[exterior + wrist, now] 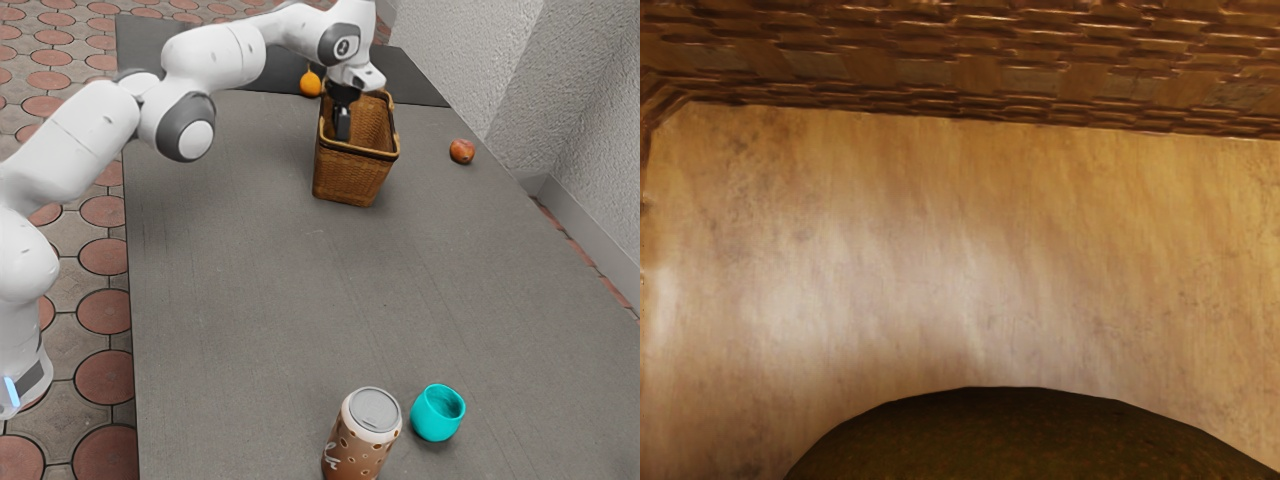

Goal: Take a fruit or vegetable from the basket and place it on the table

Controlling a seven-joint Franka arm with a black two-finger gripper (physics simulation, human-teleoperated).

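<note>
Exterior view: mounted at the arm's (210, 55) side, above the worktop (240, 300), angled down along its length. Can (375, 410) and teal cup (437, 413), bottom of frame, sit nearest the lens; basket (345, 180), upper centre, is well back. Room wall (590, 110) runs down the upper right. Wrist view: rides on the hand, very close, looking into the basket at the pale bottom (940, 240) and woven side (960, 65), dark rounded thing (1040, 435) nearest. Shared: basket interior.
</note>
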